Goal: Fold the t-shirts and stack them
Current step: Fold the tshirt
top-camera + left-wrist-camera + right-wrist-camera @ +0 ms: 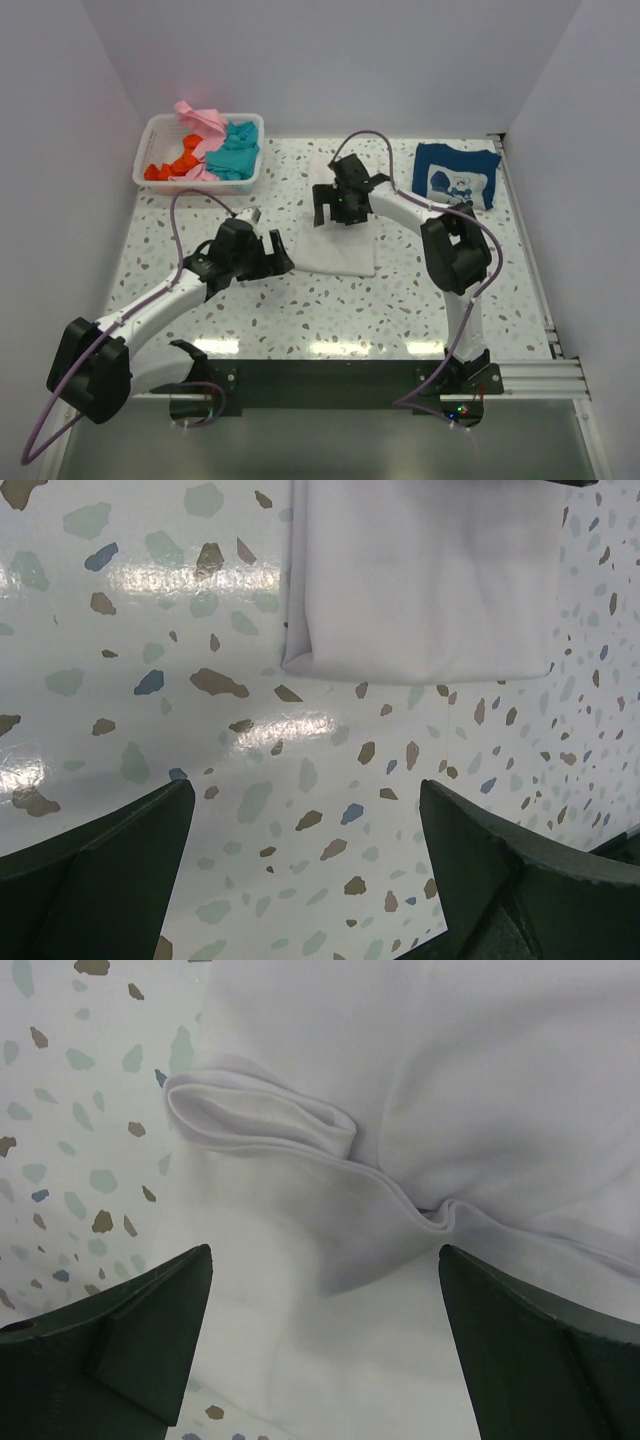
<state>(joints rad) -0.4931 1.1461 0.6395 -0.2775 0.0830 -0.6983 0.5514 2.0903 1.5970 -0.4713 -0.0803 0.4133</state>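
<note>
White shirt (pixel 340 250) is partly folded.
Right end effector (pixel 335 212) is held wide open, empty, over its middle, seemingly for a pinch; left end effector (pixel 282 252) likewise beside it.

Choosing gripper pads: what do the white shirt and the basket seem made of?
White shirt: soft matte cloth, likely cotton knit; it creases and lies in folded layers. Basket: white plastic, apparently rigid; its slotted walls hold a straight shape.
</note>
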